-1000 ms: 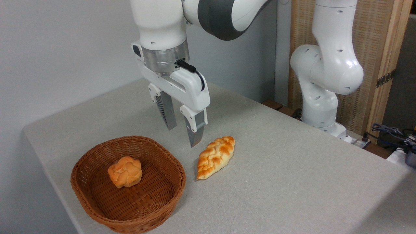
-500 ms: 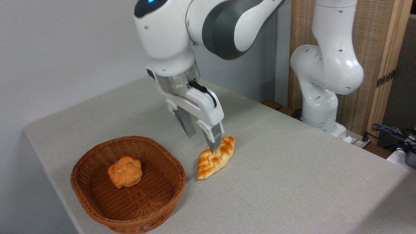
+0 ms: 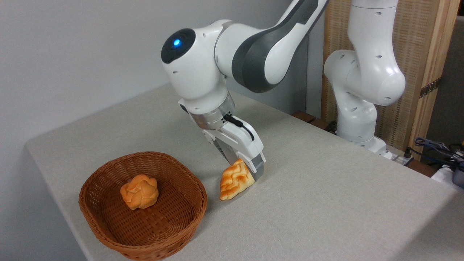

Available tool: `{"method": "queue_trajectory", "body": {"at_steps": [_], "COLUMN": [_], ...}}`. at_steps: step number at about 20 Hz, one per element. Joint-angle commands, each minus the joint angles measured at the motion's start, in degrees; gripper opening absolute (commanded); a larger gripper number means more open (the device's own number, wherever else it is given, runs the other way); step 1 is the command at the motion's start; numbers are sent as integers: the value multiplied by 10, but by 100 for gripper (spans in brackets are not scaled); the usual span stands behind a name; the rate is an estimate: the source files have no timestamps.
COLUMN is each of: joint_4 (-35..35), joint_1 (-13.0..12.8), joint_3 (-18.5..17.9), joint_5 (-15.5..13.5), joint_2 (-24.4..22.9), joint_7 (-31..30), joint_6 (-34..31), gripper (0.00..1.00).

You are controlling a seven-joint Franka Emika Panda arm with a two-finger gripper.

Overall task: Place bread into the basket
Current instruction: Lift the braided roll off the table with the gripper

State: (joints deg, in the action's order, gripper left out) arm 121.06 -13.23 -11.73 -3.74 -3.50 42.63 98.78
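The bread, a braided golden loaf, lies on the table just right of the basket. My gripper has come down tilted over the loaf's far half. Its fingers stand on either side of the loaf, still apart, so it looks open. The near finger covers the loaf's far end, and the far finger's tip is hidden behind the loaf. The loaf's near pointed end rests on the table close to the basket's right rim.
A small round orange bun sits inside the basket. The arm's white base stands at the table's back right, with cables beyond it. The table's front-left edge runs close to the basket.
My gripper dropped from above the table and moved right, tilting as it came down around the loaf. The loaf and the basket stayed where they were.
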Motion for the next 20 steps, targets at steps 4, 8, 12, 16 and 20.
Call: {"method": "queue_trajectory", "body": {"at_steps": [4,8,12,16,20], "joint_4": [4,3,2,1,0], "joint_1": [-21,-41,-45,-45,-45], "joint_3": [3,3,3,3,3], "joint_5": [9,10,11,11,11], "joint_2": [25,30,30,29,29], "joint_7": [0,1,6,8,8], "joint_6": [19,19,19,21,21], "gripper": [100,97,33,6,3]}}
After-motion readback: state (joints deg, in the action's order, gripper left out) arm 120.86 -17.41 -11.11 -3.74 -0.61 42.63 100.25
